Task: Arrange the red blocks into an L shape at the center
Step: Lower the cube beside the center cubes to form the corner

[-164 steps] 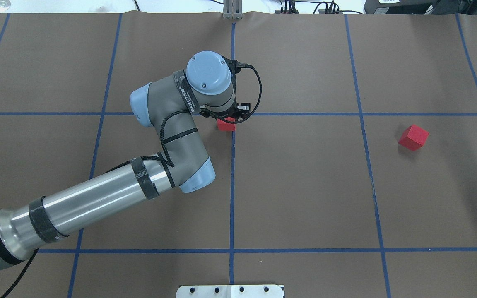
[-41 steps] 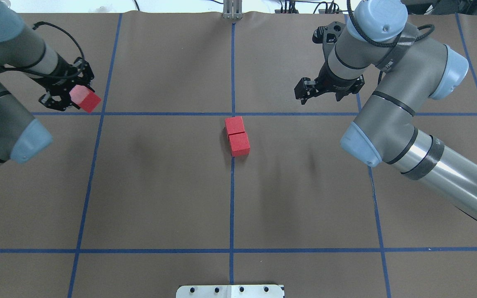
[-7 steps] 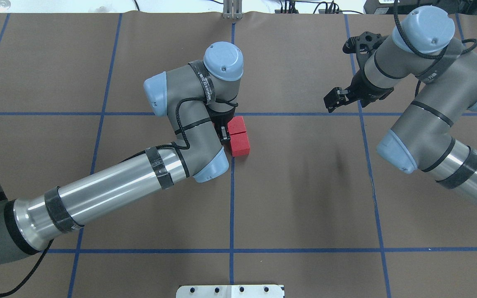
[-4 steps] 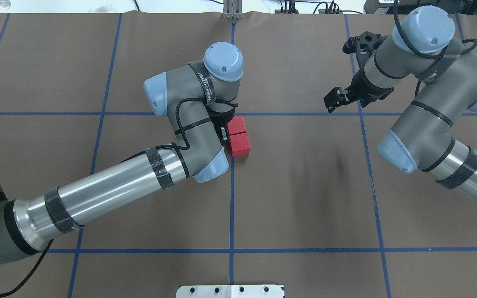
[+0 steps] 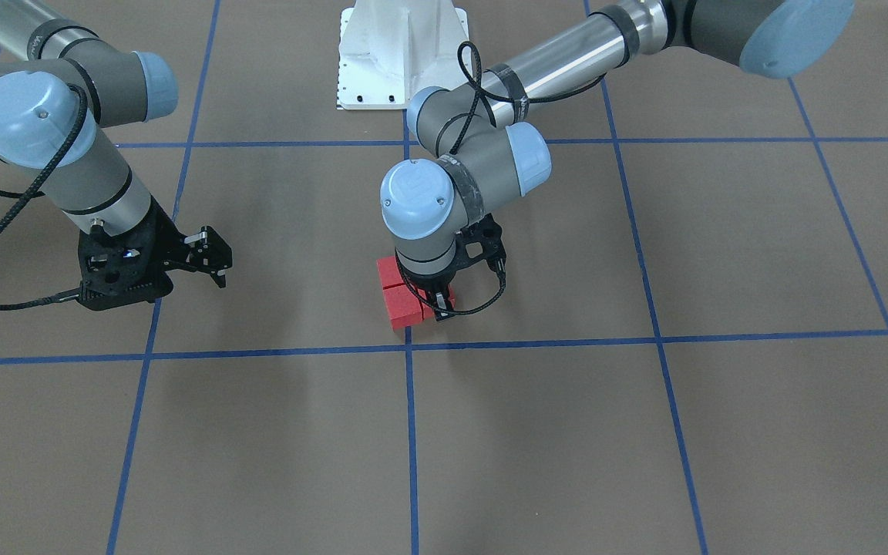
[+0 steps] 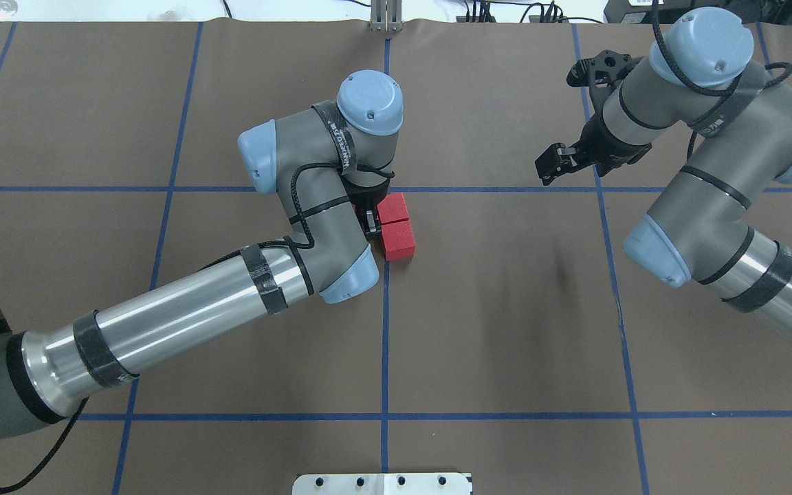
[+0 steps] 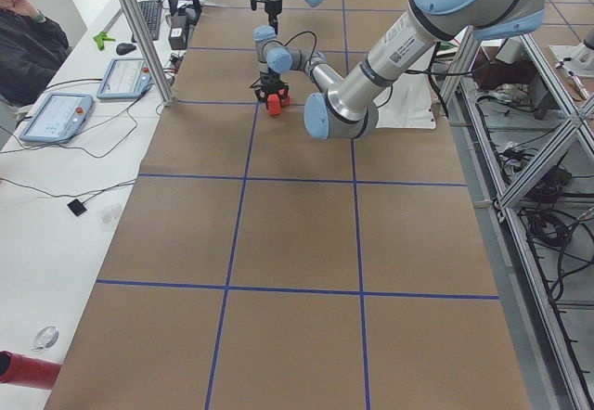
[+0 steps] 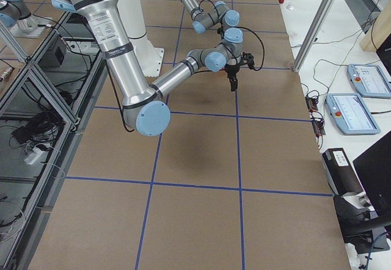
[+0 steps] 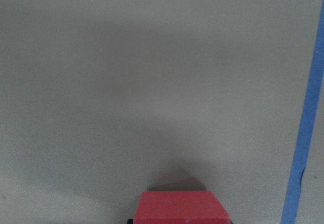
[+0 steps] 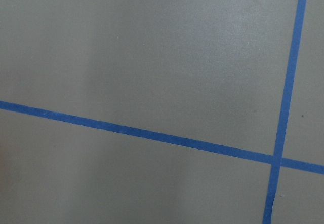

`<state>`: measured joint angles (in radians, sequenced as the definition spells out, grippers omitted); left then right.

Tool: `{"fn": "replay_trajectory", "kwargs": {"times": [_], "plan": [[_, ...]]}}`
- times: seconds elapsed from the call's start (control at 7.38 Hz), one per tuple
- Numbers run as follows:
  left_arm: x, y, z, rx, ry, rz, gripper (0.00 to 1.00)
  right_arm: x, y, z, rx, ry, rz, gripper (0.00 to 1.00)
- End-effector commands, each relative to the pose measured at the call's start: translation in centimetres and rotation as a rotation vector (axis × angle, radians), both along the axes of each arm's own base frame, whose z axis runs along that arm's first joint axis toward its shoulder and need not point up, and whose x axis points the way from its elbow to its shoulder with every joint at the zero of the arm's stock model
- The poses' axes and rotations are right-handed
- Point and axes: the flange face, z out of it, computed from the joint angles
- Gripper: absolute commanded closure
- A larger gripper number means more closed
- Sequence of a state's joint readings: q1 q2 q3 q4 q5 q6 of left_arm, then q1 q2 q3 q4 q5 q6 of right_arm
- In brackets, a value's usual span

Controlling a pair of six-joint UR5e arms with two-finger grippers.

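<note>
Two red blocks (image 6: pixel 392 206) (image 6: pixel 399 240) lie touching in a short row just below the center crossing (image 6: pixel 387 189) of the blue tape lines. In the front view they show as a near block (image 5: pixel 405 310) and a far block (image 5: pixel 388 271). My left gripper (image 5: pixel 438 302) is down at the table on their left side, shut on the third red block (image 9: pixel 181 209). My wrist mostly hides that block from above. My right gripper (image 6: pixel 551 165) hangs open and empty above the table, well to the right of the center.
The white base plate (image 6: pixel 382 483) sits at the near table edge. My left forearm (image 6: pixel 176 323) crosses the left half of the table. An operator (image 7: pixel 28 39) sits beyond the table's side with tablets (image 7: pixel 56 118). A tape crossing (image 10: pixel 275 159) lies under my right wrist.
Since 5.6 s ago my left arm carried the third block from the far left to the pair at the center. Over the last second it stayed still; the right gripper shifted slightly.
</note>
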<state>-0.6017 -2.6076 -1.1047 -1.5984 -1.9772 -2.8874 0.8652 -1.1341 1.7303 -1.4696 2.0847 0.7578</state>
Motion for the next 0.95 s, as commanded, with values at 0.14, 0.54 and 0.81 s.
{"fn": "replay_trajectory", "kwargs": {"times": [0.14, 0.54, 0.81], "plan": [[0.00, 0.04, -0.20, -0.002, 0.002, -0.004, 0.45, 0.00, -0.01, -0.03, 0.000, 0.000, 0.000, 0.01], [-0.08, -0.06, -0.20, -0.004, 0.002, -0.008, 0.06, 0.00, -0.01, -0.03, 0.000, 0.000, 0.000, 0.01], [0.00, 0.04, -0.18, -0.005, 0.001, -0.006, 0.00, 0.00, -0.02, -0.03, 0.001, 0.001, 0.001, 0.01]]}}
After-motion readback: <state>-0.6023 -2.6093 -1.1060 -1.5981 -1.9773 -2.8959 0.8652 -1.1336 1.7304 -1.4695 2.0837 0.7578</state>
